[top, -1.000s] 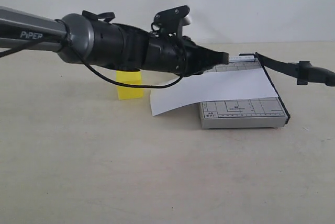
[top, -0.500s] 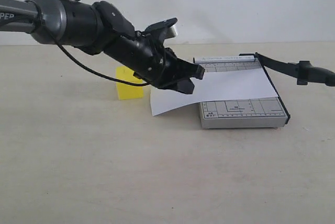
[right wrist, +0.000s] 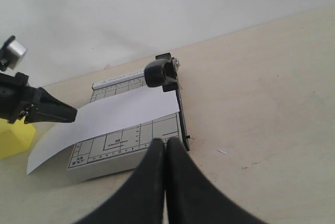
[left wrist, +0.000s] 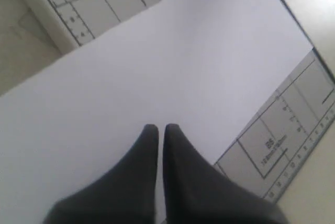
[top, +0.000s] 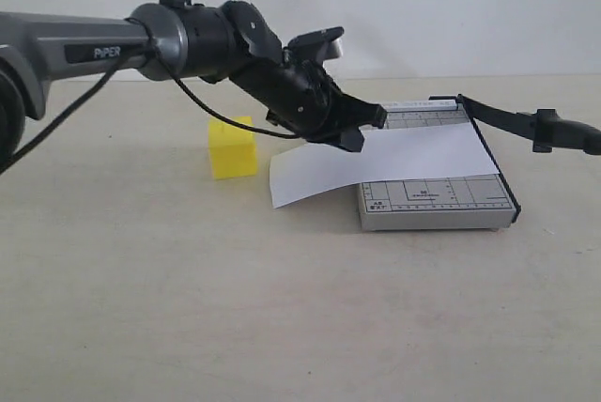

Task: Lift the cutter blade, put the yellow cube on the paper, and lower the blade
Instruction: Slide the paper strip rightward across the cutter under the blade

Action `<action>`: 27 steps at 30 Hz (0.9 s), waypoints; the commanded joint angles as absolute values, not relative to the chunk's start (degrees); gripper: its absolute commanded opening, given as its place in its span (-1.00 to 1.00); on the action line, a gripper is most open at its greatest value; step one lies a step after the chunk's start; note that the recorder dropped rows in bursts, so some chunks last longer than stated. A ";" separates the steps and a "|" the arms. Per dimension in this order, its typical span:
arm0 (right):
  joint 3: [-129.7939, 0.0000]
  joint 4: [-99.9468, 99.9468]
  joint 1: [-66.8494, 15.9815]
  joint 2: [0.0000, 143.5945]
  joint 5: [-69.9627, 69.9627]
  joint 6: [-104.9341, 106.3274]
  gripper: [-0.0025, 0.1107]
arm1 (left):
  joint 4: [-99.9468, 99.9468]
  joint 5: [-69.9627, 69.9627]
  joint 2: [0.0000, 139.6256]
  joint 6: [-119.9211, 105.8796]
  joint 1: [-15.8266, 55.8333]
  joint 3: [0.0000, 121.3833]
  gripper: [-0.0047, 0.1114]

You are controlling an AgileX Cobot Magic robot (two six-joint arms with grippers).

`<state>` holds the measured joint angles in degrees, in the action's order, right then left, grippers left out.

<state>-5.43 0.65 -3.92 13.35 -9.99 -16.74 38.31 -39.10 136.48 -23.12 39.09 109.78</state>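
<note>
The yellow cube [top: 232, 150] rests on the table left of the paper [top: 404, 160] and shows in the right wrist view as the cube [right wrist: 13, 137]. The white strip lies across the grey cutter board [top: 437, 197], its left end hanging off. The cutter blade [top: 502, 118] stands raised, slanting up to the right from its far hinge; its handle end [right wrist: 158, 73] faces the right wrist camera. My left gripper [top: 371, 125] hovers shut and empty over the paper [left wrist: 157, 62], right of the cube. My right gripper [right wrist: 166, 141] is shut on nothing, apart from the blade.
The beige table [top: 282, 308] runs wide in front of the board and the cube. A white wall [top: 423, 7] stands behind. A black cutting edge [right wrist: 182, 119] lines the board's right side. The left arm [top: 188, 40] spans the space above the cube.
The left arm first dipped back to the left, then rose and swung right again, uncovering the yellow cube. Blade, paper and cube have not moved.
</note>
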 commanded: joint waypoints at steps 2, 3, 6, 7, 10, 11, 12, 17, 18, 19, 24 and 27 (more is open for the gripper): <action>-5.21 0.69 -3.99 13.25 -9.29 -16.64 -0.96 | 37.85 -42.17 139.83 -22.79 39.51 113.35 -0.84; -5.21 0.69 -3.99 13.25 -9.29 -16.64 -0.96 | 37.85 -42.44 140.40 -23.13 39.74 113.89 -0.84; -5.21 0.69 -3.99 13.25 -9.29 -16.64 -0.96 | 37.87 -43.69 142.03 -24.05 40.38 115.83 -0.84; -5.21 0.69 -3.99 13.25 -9.29 -16.64 -0.96 | 37.86 -44.01 142.48 -24.34 40.54 116.41 -0.84; -5.21 0.69 -3.99 13.25 -9.29 -16.64 -0.96 | 37.86 -45.24 144.26 -25.23 41.49 118.37 -0.84; -5.21 0.69 -3.99 13.25 -9.29 -16.64 -0.96 | 37.86 -45.55 144.60 -25.34 41.83 118.89 -0.84; -5.21 0.69 -3.99 13.25 -9.29 -16.64 -0.96 | 37.86 -45.93 144.96 -25.48 42.21 119.29 -0.84; -5.21 0.69 -3.99 13.25 -9.29 -16.64 -0.96 | 37.38 -47.84 146.56 -25.48 43.33 120.13 -0.84; -5.21 0.78 -3.99 13.25 -9.29 -16.64 -0.96 | 37.07 -47.84 146.68 -25.48 43.33 120.13 -0.84; -5.21 0.78 -3.99 13.25 -9.29 -16.64 -0.96 | 37.04 -47.58 147.12 -25.48 43.33 120.13 -0.84; -5.21 0.86 -3.99 13.25 -9.29 -16.64 -0.96 | 37.04 -45.16 147.52 -25.35 43.33 120.13 -0.84; -5.21 0.86 -3.99 13.25 -9.29 -16.64 -0.96 | 37.17 -43.63 147.52 -25.35 43.33 120.13 -0.84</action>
